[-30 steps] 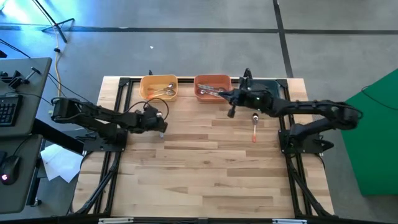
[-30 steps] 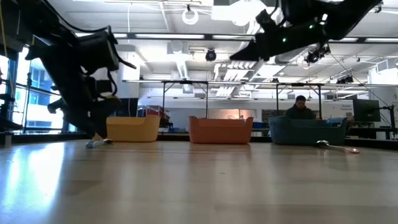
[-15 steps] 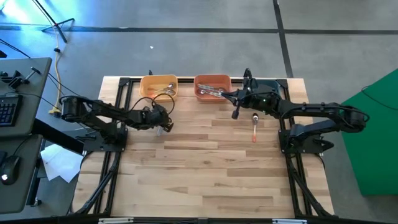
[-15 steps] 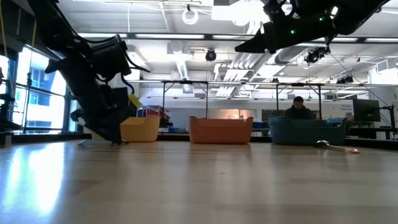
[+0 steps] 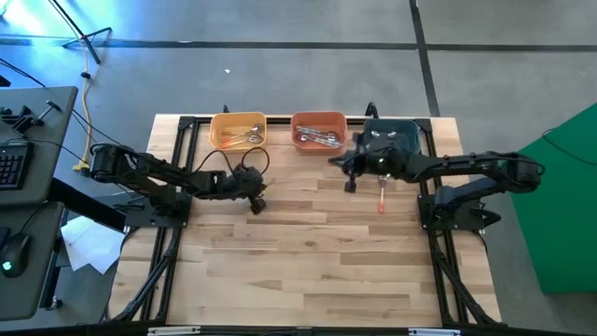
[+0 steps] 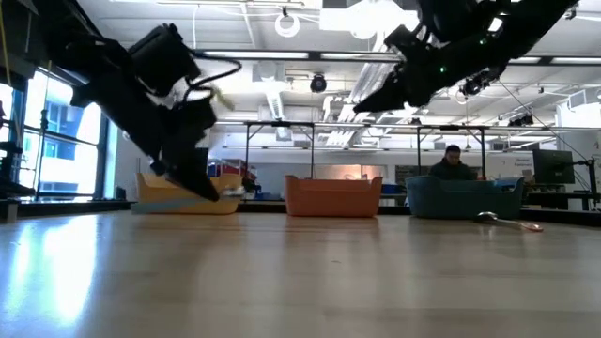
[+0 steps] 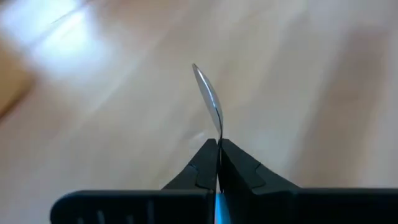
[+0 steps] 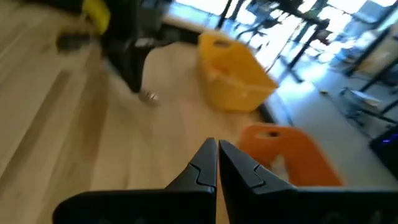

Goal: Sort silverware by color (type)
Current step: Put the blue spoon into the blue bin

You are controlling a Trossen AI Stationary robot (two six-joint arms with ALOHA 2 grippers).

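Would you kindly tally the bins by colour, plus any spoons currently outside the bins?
Yellow bin: 1
Orange bin: 1
Teal bin: 1
Loose spoon: 1
Held spoon, in the left end effector: 1
Total: 5

Grey concrete floor (image 5: 280,75), green screen (image 5: 569,205), bright ceiling lights (image 6: 291,23)

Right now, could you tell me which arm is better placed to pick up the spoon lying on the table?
The right. Its gripper is shut on nothing and hangs close to the orange-handled spoon, near the teal bin. The left gripper already holds a blue-handled spoon farther off.
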